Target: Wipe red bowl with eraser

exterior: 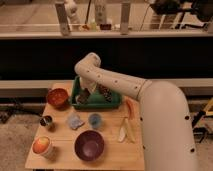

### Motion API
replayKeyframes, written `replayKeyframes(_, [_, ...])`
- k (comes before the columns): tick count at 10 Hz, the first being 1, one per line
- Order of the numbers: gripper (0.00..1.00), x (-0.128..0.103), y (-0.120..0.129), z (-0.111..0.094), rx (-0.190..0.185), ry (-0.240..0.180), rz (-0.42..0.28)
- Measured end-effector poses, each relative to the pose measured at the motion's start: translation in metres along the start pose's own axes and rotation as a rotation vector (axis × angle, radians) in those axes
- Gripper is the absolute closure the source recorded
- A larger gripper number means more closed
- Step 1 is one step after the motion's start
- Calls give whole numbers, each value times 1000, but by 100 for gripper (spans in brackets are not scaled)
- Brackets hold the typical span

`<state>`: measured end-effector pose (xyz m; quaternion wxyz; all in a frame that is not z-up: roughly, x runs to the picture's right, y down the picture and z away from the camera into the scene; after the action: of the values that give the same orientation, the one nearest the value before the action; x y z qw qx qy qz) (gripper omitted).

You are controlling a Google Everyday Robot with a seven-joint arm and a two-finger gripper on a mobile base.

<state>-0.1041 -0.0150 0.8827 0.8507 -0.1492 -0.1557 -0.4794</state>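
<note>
The red bowl (57,98) sits at the table's back left, just left of a green tray (114,104). My gripper (84,97) is above the left part of the tray, a short way to the right of the red bowl and apart from it. A dark shape lies right at the gripper. I cannot tell whether it is the eraser. Another dark, speckled item (105,92) lies in the tray to the gripper's right. My arm (115,82) reaches in from the right.
A large purple bowl (89,145) stands at the front. An orange-and-white cup (42,146) is at the front left. A small metal cup (46,121), a pale blue-grey pad (75,121) and a small blue cup (95,120) stand mid-table. A banana (125,131) lies at the right.
</note>
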Motion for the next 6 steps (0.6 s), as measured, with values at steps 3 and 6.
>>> replayKeyframes(3, [100, 9, -5, 6, 19, 1, 22])
replayKeyframes(6, [100, 7, -20, 15, 42, -13, 17])
